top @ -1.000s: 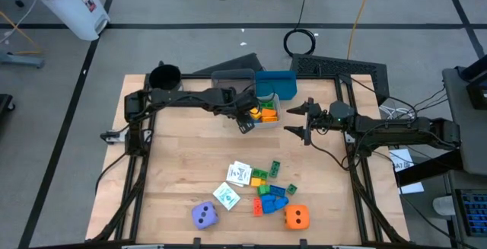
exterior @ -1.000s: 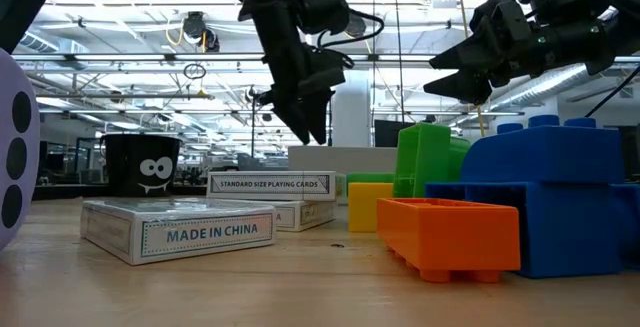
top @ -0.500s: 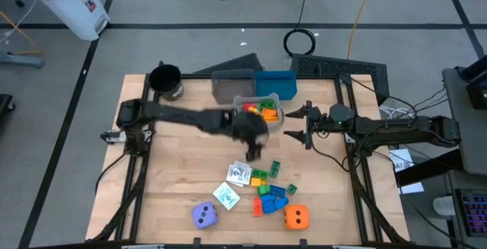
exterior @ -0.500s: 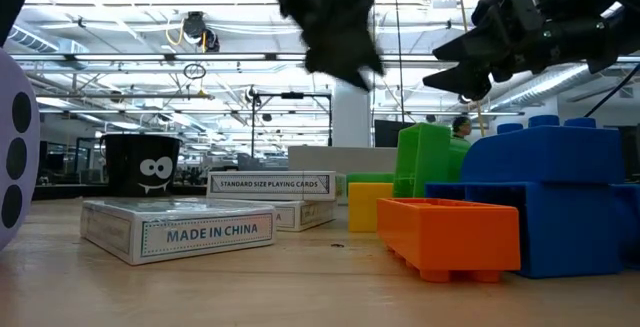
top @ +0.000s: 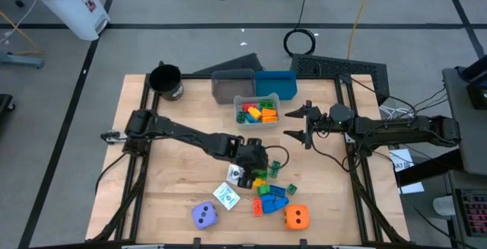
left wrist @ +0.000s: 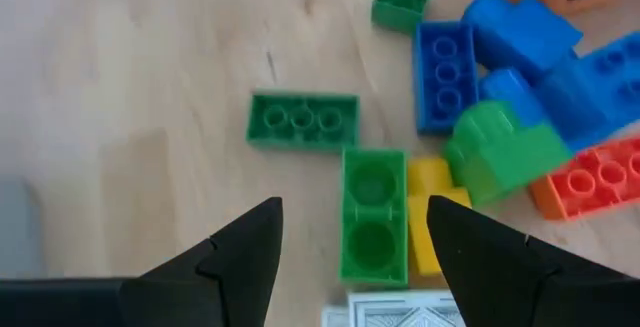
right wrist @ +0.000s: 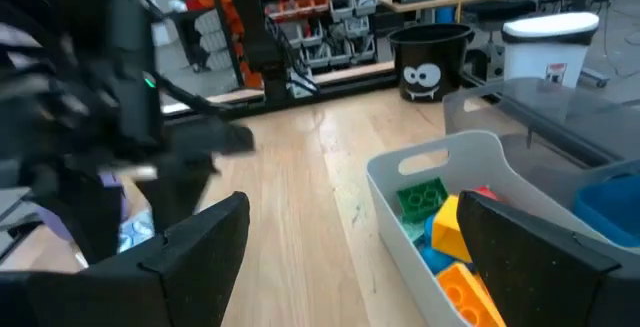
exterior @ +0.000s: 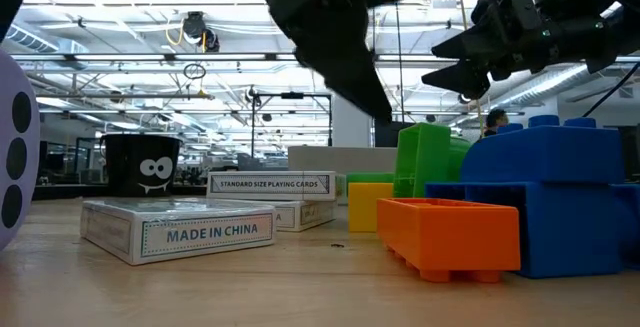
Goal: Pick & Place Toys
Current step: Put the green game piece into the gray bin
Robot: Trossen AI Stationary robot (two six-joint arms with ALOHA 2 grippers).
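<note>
High view: left arm back over the loose toy pile, empty, for another pick.
Left end effector (top: pixel 245 174), over the small clear plastic bin (top: pixel 257 122) a second ago, now hangs spread open above a green two-stud plastic block (left wrist: pixel 373 214) beside a yellow block (left wrist: pixel 430 180) and the white green-printed card packs (top: pixel 227 196). Judged: one drop-off done, next grasp starting. Right end effector (top: pixel 300 123) waits open beside the bin.

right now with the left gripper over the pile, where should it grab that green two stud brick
Probably across the long sides of the green two-stud brick, coming straight down. It lies flat, hollow side up, between the open fingers of the left gripper. One long side is bare; the yellow brick sits against the other, so that finger has little room.
</note>
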